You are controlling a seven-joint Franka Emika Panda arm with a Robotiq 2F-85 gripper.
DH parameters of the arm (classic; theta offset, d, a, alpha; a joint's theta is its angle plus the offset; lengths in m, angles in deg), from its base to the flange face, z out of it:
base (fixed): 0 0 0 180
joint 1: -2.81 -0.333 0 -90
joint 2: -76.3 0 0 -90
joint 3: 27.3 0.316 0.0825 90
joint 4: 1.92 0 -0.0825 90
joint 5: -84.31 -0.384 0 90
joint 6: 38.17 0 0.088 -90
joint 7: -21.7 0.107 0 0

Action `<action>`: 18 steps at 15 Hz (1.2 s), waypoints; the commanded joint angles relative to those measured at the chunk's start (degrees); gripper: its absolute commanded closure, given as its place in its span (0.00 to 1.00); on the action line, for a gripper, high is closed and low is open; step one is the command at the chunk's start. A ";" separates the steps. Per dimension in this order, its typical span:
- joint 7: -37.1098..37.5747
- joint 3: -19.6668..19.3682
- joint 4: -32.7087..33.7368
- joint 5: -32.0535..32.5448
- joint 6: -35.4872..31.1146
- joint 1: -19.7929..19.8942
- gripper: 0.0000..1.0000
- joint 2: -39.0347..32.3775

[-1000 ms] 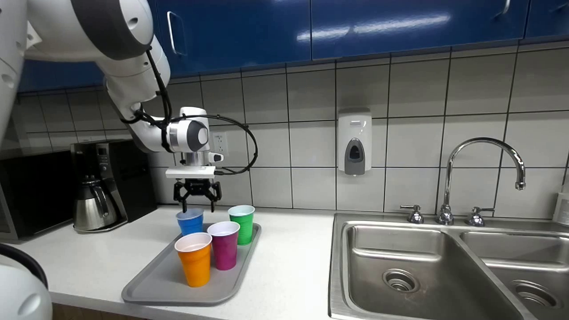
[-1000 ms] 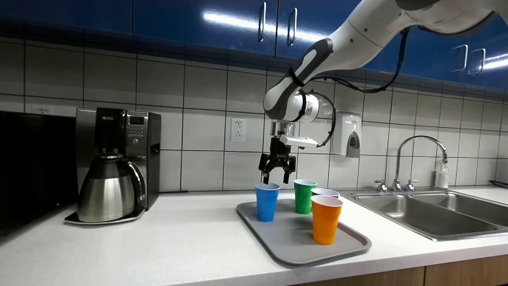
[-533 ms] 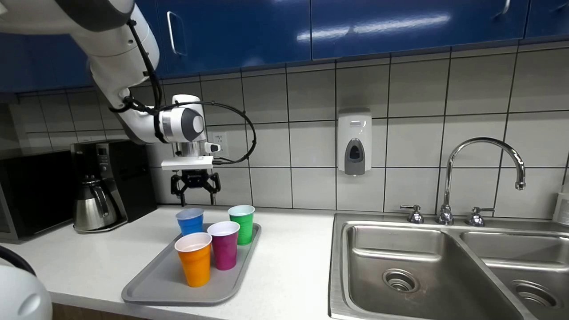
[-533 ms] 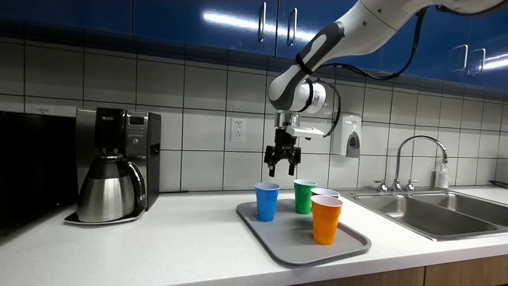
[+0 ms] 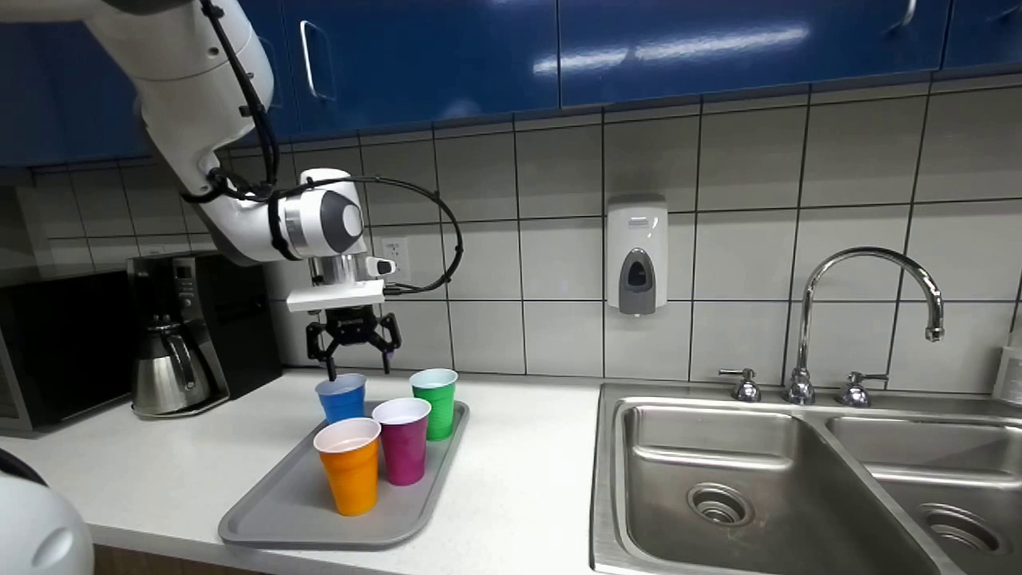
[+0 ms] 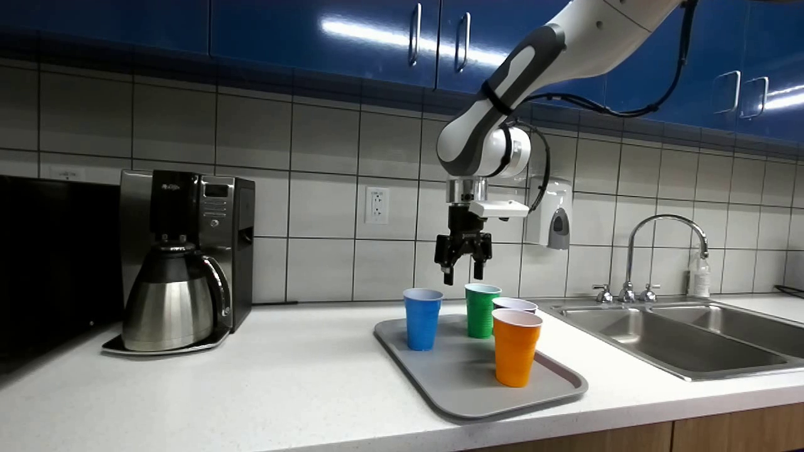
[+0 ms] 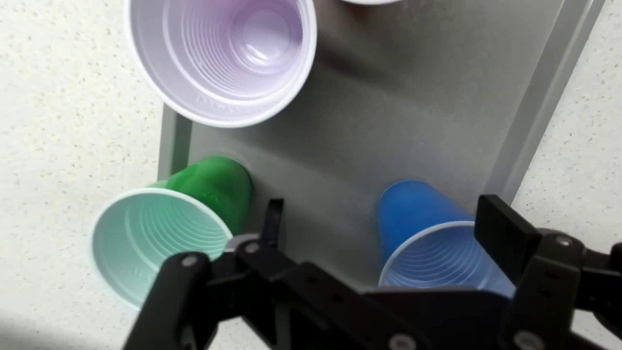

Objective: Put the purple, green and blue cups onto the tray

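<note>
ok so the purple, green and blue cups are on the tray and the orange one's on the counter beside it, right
Not quite: the orange cup stands on the tray too, not the counter, as both exterior views show. The purple cup, green cup and blue cup are indeed there.

Parted fingers [image 6: 478, 269] hang above four cups [image 6: 480, 317] on the tray [image 6: 452, 386].

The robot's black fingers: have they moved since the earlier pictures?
Yes. In an exterior view, the fingers have shifted toward the picture's right edge, away from the wall outlet, toward the soap dispenser.
</note>
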 commanded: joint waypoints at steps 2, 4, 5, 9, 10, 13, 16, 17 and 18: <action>3.18 -1.13 -6.80 1.31 -2.22 0.66 0.00 6.13; 5.43 -1.86 -8.71 1.64 -2.79 0.68 0.00 7.85; 6.32 -2.14 -9.61 1.68 -3.06 0.76 0.00 8.64; 10.45 -3.21 -13.14 1.70 -4.19 1.24 0.00 11.98; 11.24 -3.38 -14.00 1.62 -4.21 1.36 0.00 12.68; 13.33 -3.67 -15.91 1.43 -4.17 1.80 0.00 14.45; 14.34 -3.61 -16.93 1.09 -3.42 2.06 0.00 15.50; 12.44 -3.35 -14.51 0.25 -2.83 1.97 0.00 12.87; 12.64 -3.35 -14.89 0.25 -2.84 2.02 0.00 13.20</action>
